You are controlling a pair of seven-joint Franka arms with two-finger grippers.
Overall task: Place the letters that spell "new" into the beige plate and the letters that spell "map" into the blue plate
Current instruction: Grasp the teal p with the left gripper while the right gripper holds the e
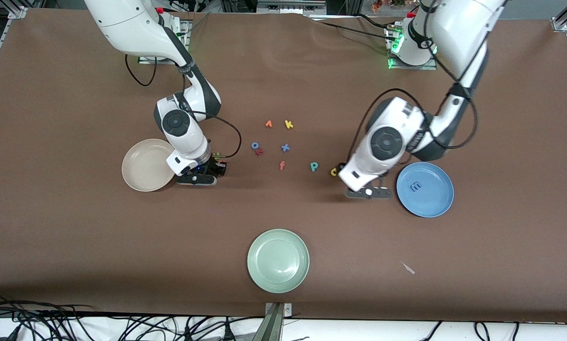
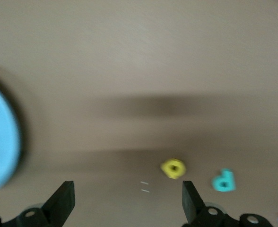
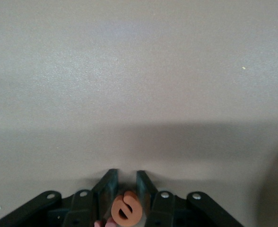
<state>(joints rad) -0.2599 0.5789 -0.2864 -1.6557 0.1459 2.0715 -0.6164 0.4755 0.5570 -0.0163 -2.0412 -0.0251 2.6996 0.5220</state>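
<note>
My right gripper is part open around the orange e, low over the table beside the beige plate, toward the middle of the table. My left gripper stands open over bare table next to the blue plate, in which the lavender m lies. The yellow a lies just off one fingertip, with the teal p a little past it. The red w lies against the blue o mid-table.
Loose letters lie mid-table: an orange v, a yellow k, a blue x and an orange f. A pale green plate sits nearest the front camera. A small scrap lies toward the left arm's end.
</note>
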